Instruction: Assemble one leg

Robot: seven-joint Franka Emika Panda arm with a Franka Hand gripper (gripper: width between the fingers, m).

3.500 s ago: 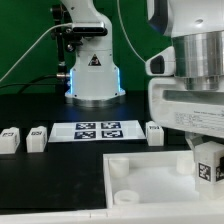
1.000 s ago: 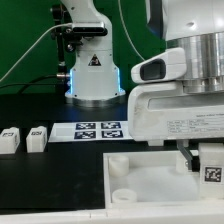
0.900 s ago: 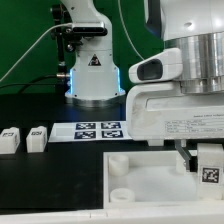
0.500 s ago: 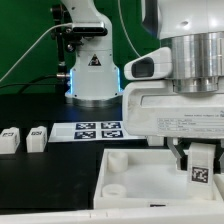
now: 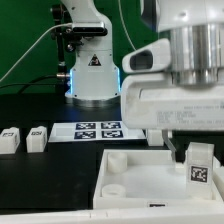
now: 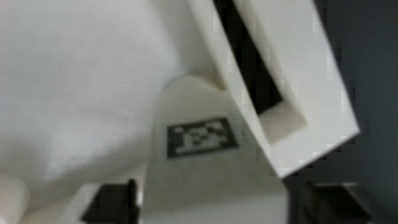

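The leg (image 5: 198,165) sits between fingers (image 5: 179,153), over the panel (image 5: 135,180).

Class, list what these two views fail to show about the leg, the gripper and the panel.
- The leg's lower end: exterior view, hidden behind the panel's edge.
- The gripper's grip: exterior view, partly hidden by the leg.
- Leg's seating in a socket: wrist view, blurred close-up.
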